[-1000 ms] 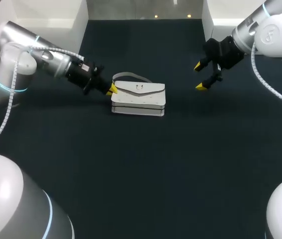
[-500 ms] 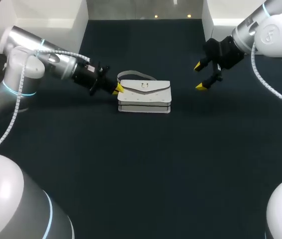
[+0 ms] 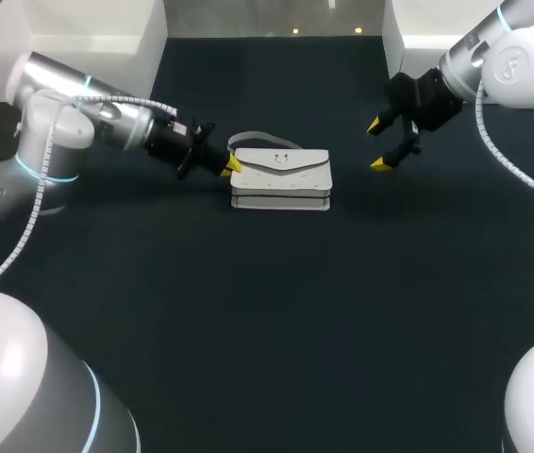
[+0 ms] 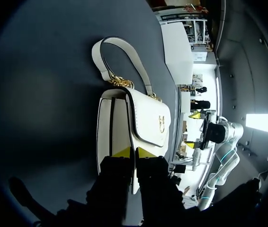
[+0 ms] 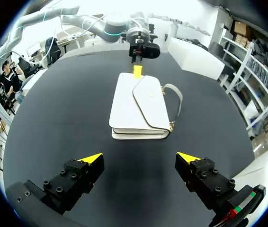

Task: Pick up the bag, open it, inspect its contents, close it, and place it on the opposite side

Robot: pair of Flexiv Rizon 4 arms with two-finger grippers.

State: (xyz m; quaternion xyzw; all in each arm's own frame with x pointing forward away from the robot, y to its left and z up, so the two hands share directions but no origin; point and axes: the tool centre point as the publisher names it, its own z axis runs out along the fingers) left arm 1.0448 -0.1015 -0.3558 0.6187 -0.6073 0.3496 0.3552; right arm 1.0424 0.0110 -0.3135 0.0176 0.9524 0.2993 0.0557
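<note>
Bag (image 3: 281, 179) lies flat on the table (image 3: 248, 321), flap shut, toward the far side. Head view only shows the left gripper (image 3: 232, 165) at the bag's left end. The left wrist cam tells more: the fingers are almost together, pinching a thin white edge of the bag. The gold chain (image 4: 120, 81) and clasp (image 4: 162, 123) are clear there too. Right gripper (image 3: 380, 144) hangs wide open, holding nothing, well off to the bag's right.
</note>
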